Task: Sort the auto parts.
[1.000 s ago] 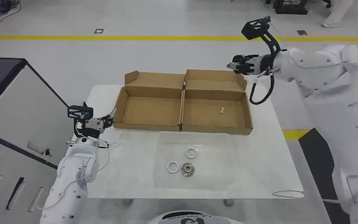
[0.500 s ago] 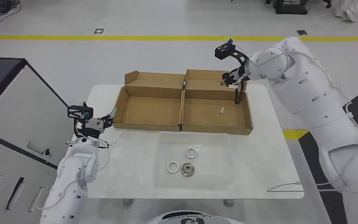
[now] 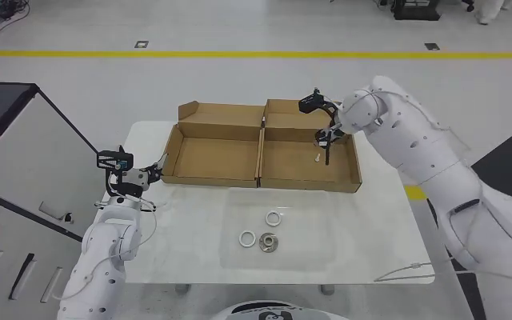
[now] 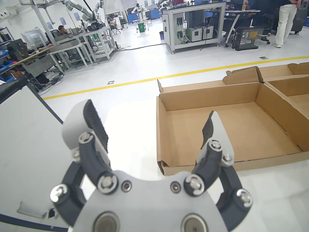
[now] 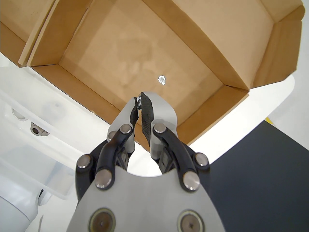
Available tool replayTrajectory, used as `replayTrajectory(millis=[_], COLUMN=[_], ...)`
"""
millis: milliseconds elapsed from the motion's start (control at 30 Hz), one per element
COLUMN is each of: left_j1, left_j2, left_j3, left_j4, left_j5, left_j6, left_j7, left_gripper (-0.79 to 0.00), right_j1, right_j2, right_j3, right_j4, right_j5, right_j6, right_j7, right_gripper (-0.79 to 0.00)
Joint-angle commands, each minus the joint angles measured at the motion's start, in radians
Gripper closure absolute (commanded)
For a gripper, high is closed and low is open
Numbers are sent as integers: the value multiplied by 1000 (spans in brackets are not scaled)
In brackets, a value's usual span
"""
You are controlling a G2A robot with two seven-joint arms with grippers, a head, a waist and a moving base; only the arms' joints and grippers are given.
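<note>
My right gripper (image 5: 139,98) hangs over the right cardboard box (image 5: 198,32), shut on a small threaded bolt (image 5: 138,100) pinched at its fingertips. A second small bolt (image 5: 161,80) lies on that box's floor just beyond the fingertips. From the top, the right gripper (image 3: 327,154) is over the right box (image 3: 280,172), close to the lying bolt (image 3: 318,158). My left gripper (image 4: 150,110) stands open with nothing in it at the table's left edge, beside the left box (image 4: 229,126). The left gripper (image 3: 154,171) sits by that box's (image 3: 216,158) left wall.
A clear tray (image 3: 234,210) in front of the boxes holds two white rings (image 3: 274,218) (image 3: 247,238) and a metal flanged part (image 3: 269,242). White tabletop (image 3: 376,232) lies bare to the right of the tray.
The right arm has swung in from beyond the table's far right corner and come down over the right box. The left arm has not moved.
</note>
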Motion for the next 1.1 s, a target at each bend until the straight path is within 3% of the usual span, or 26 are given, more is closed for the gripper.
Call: replayTrajectory(millis=[0,1067], left_j1=[0,0], left_j2=[0,0], left_j3=[0,0], left_j4=[0,0], left_j5=[0,0], left_j6=[0,0], left_j7=[0,0], left_gripper=[-785,-785], right_j1=[-1,-19], right_j2=[-8,-143], right_j3=[-9,-114], right_j4=[20,208], right_j5=[4,-18], right_j6=[2,15], right_j7=[-4,-154], right_gripper=[0,0])
